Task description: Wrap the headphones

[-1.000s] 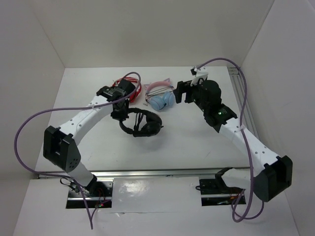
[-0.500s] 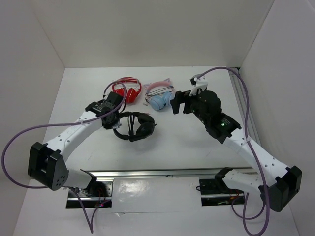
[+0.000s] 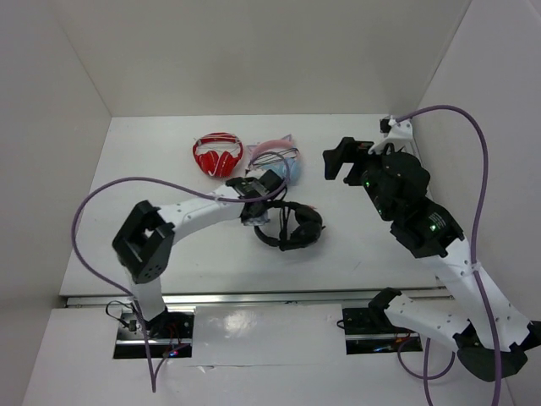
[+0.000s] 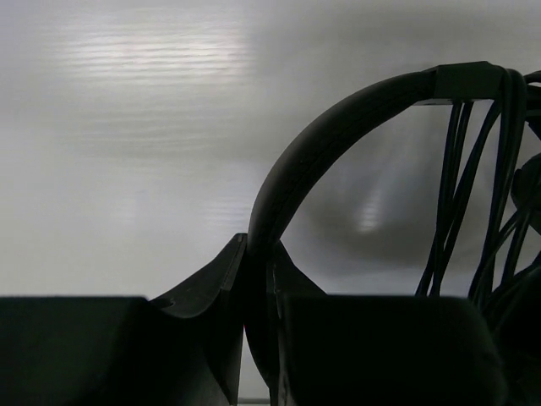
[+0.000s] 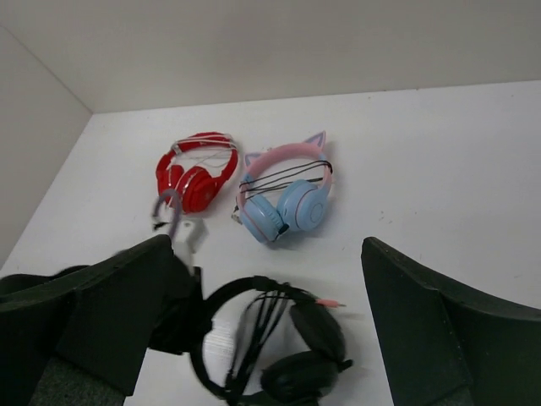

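Observation:
The black headphones [image 3: 292, 227] lie near the table's middle, with the thin black cable wound in several strands across the headband. They also show in the right wrist view [image 5: 287, 342]. My left gripper [image 3: 256, 211] is shut on the headband [image 4: 321, 139] at its left side; both fingers [image 4: 211, 288] pinch the band. The wound cable strands [image 4: 469, 203] hang at the right of that view. My right gripper [image 3: 340, 161] is open and empty, raised to the right of and beyond the headphones, looking down on them.
Red-and-white headphones [image 3: 218, 156] and light-blue and pink cat-ear headphones [image 3: 275, 161] lie at the back of the table, both also in the right wrist view [image 5: 196, 173] [image 5: 287, 196]. White walls enclose the table on the left, back and right.
My left gripper has dragged the black headphones to the right, toward the table's middle. My right arm has pulled back to the right and risen.

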You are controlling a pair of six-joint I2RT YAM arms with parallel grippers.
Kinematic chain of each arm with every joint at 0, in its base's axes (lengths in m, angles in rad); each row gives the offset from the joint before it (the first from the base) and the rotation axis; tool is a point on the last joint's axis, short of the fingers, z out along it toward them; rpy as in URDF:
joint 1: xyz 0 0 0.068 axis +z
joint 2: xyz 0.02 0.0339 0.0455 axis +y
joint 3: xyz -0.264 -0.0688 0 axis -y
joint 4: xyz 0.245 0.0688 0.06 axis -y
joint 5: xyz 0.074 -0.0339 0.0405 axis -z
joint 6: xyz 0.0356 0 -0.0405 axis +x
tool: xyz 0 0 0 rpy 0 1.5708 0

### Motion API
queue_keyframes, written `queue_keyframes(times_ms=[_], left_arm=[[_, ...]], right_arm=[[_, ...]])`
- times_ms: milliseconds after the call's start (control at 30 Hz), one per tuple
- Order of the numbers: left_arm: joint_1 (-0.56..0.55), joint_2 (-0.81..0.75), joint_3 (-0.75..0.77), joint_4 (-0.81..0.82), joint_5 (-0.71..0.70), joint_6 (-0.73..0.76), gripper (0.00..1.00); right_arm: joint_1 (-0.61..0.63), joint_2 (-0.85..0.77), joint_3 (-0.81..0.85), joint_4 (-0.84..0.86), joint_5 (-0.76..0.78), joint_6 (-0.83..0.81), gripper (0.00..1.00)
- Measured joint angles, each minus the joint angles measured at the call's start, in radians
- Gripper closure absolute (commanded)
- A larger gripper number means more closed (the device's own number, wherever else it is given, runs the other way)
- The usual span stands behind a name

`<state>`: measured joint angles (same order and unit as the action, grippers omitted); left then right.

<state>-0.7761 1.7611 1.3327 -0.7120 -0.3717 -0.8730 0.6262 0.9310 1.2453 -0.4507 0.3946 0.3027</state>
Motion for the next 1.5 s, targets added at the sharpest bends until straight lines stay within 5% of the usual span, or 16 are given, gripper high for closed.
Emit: queue_keyframes(times_ms=[467, 700, 800, 833, 900, 967, 1300, 1500], left_arm=[[-0.240, 0.585, 0.610, 0.066, -0.048, -0.155, 1.00], [-0.300, 0.731, 0.829, 0.149, 0.000, -0.118, 0.82], [-0.322, 0.741, 0.840, 0.167, 0.015, -0.108, 0.64], [-0.328, 0.741, 0.837, 0.175, 0.022, -0.107, 0.41], [-0.336, 0.733, 0.824, 0.219, 0.033, -0.106, 0.27], [-0.340, 0.710, 0.784, 0.249, 0.031, -0.107, 0.00], [-0.333, 0.570, 0.596, 0.201, -0.047, -0.095, 0.00], [-0.333, 0.474, 0.622, 0.048, -0.162, -0.046, 0.00]], right_arm=[[0.000, -0.032, 0.058, -0.161, 0.055, 0.012, 0.00], [0.000, -0.058, 0.090, -0.182, 0.058, 0.014, 0.00], [0.000, -0.066, 0.090, -0.193, 0.058, 0.014, 0.00], [0.000, -0.067, 0.090, -0.195, 0.058, 0.014, 0.00], [0.000, -0.068, 0.090, -0.198, 0.056, 0.014, 0.00], [0.000, -0.068, 0.090, -0.198, 0.051, 0.014, 0.00], [0.000, -0.076, 0.089, -0.201, 0.024, 0.010, 0.00], [0.000, -0.098, 0.091, -0.244, 0.018, 0.004, 0.00]])
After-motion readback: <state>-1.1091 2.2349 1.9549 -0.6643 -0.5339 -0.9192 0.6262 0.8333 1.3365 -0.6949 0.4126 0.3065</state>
